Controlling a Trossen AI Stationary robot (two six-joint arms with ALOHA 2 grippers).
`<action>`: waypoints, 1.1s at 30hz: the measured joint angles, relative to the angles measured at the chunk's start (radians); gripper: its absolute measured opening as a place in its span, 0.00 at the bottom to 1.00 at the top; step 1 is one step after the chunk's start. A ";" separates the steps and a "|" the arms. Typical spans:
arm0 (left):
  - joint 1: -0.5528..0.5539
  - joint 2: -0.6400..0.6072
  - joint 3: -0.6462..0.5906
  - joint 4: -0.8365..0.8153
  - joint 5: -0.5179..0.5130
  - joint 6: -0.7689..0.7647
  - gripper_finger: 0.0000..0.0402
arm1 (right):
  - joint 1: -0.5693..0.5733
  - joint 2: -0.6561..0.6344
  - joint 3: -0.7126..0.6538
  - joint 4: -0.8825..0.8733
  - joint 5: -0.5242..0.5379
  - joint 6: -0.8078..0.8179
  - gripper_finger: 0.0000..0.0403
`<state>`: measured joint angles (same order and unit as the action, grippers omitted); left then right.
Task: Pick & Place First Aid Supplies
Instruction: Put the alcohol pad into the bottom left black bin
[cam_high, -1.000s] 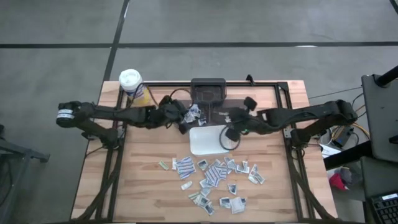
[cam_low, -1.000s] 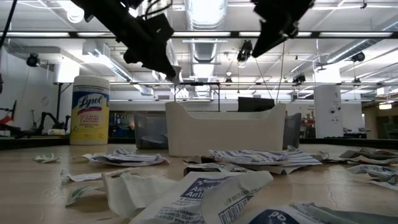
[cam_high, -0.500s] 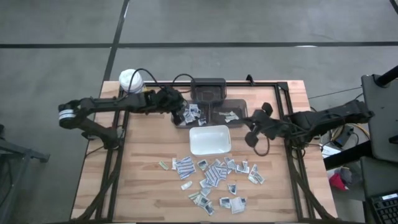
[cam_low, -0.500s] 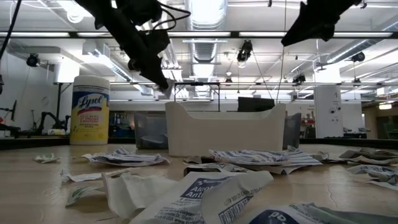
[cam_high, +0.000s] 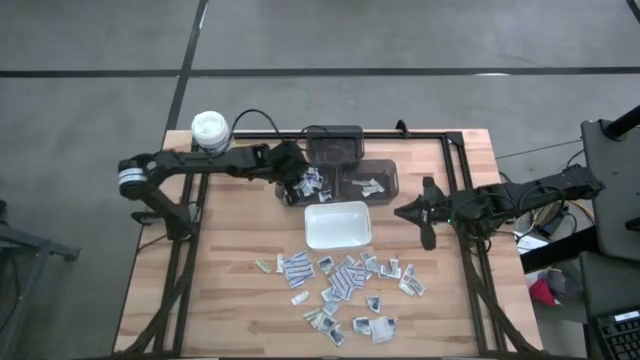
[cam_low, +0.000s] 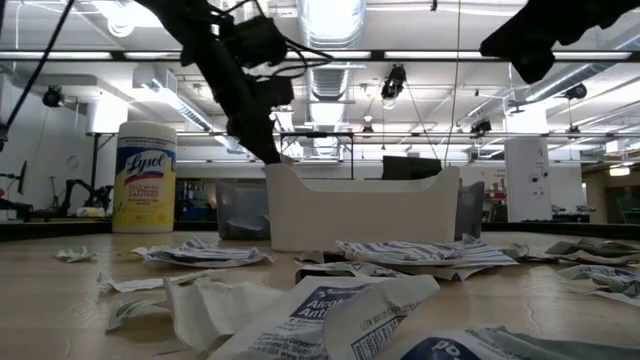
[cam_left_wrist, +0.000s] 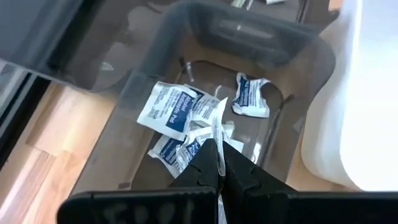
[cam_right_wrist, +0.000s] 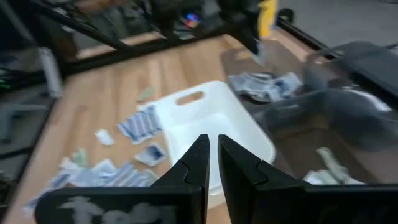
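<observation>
Many first aid supplies, small white and bluish packets (cam_high: 345, 285), lie loose on the near half of the wooden table. More packets (cam_left_wrist: 168, 109) lie in a clear dark bin (cam_high: 310, 185) beyond the white tray (cam_high: 338, 224). My left gripper (cam_left_wrist: 217, 146) slants down over that bin, shut on one packet (cam_left_wrist: 216, 123). It also shows in the high view (cam_high: 298, 188) and the low view (cam_low: 272, 155). My right gripper (cam_high: 403, 212) hangs to the right of the tray, shut, with nothing between its fingers (cam_right_wrist: 212, 144). My left gripper pinches one white packet between its two fingers; the packet shows edge-on, and its free edge (cam_left_wrist: 217, 127) sticks out past the fingertips. The fingers slant down from the table's left. The packet is over the pile in the bin; whether it touches the pile, I cannot tell.
A second clear bin (cam_high: 372, 183) with a few greenish packets stands right of the first, and a dark container (cam_high: 335, 145) lies behind both. A yellow canister with a white lid (cam_high: 208, 130) stands at the far left corner. Black frame rails (cam_high: 455, 160) run along the table's sides.
My right gripper has drawn back from over the white tray's right side toward the table's right edge, still shut. My left gripper has stayed over the packet bin, tipped more steeply downward and sunk a little, still shut.
</observation>
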<state>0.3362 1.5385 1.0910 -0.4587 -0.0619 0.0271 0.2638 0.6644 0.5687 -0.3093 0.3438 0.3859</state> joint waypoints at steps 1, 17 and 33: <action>0.001 0.022 0.024 -0.021 0.001 0.011 0.00 | 0.000 -0.019 -0.020 0.022 -0.010 0.004 0.08; 0.041 0.309 0.355 -0.328 0.001 0.112 0.00 | 0.000 -0.125 -0.129 0.189 -0.015 0.007 0.08; 0.057 0.330 0.337 -0.331 0.045 0.094 0.01 | 0.000 -0.124 -0.124 0.189 -0.013 0.007 0.08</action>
<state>0.3935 1.8683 1.4281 -0.7902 -0.0174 0.1211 0.2638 0.5404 0.4450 -0.1204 0.3313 0.3931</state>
